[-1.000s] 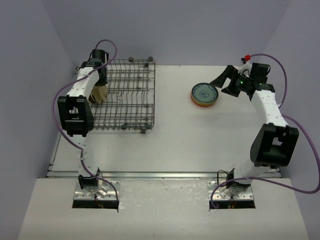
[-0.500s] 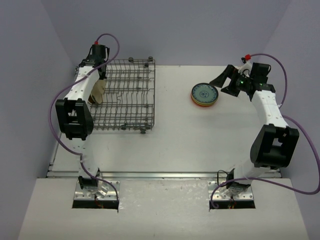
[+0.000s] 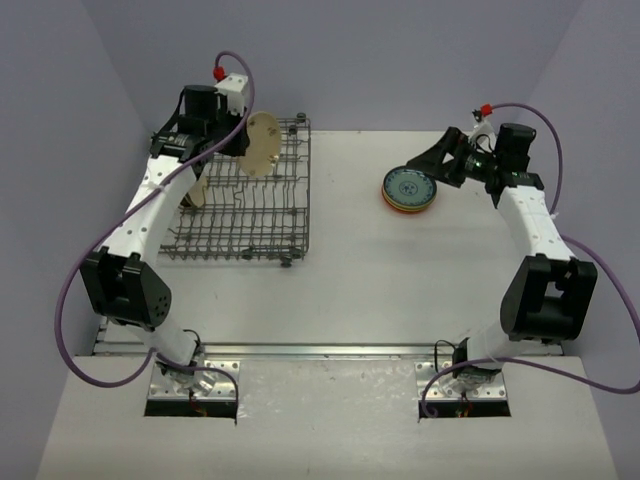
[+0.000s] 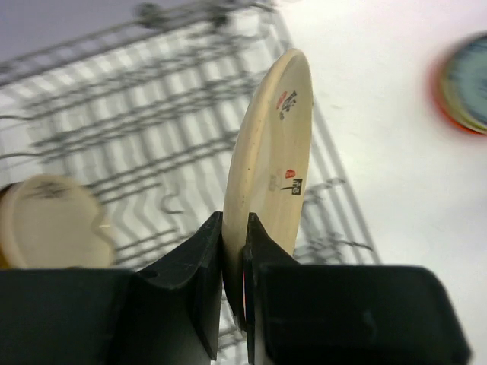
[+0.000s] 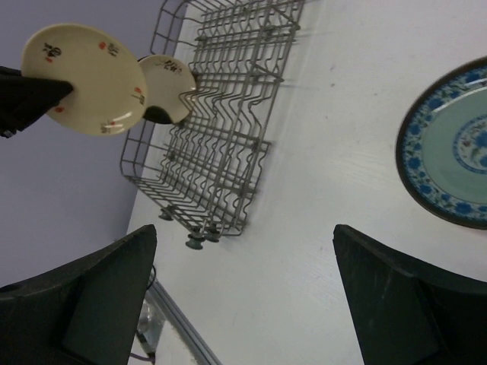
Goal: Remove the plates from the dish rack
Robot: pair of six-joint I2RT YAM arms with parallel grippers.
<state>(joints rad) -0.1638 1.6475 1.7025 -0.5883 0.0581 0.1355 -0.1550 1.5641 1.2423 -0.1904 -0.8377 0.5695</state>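
Observation:
My left gripper (image 3: 243, 141) is shut on the rim of a beige-backed plate (image 3: 263, 145) and holds it on edge above the far side of the grey wire dish rack (image 3: 250, 200). In the left wrist view the plate (image 4: 270, 152) stands up between my fingers (image 4: 199, 262). A second beige-backed plate (image 3: 195, 187) stands in the rack's left end, also in the left wrist view (image 4: 49, 220). A stack of plates with a teal-patterned one on top (image 3: 409, 188) lies on the table at the right. My right gripper (image 3: 440, 160) is open and empty just right of the stack.
The right wrist view shows the held plate (image 5: 87, 76), the racked plate (image 5: 167, 87), the rack (image 5: 221, 129) with wheels at its near corner, and the teal plate (image 5: 453, 152). Purple walls close the table on the left, back and right.
My left gripper has lifted a plate out of the rack's left end and carried it up and to the right. The right gripper has shifted only slightly.

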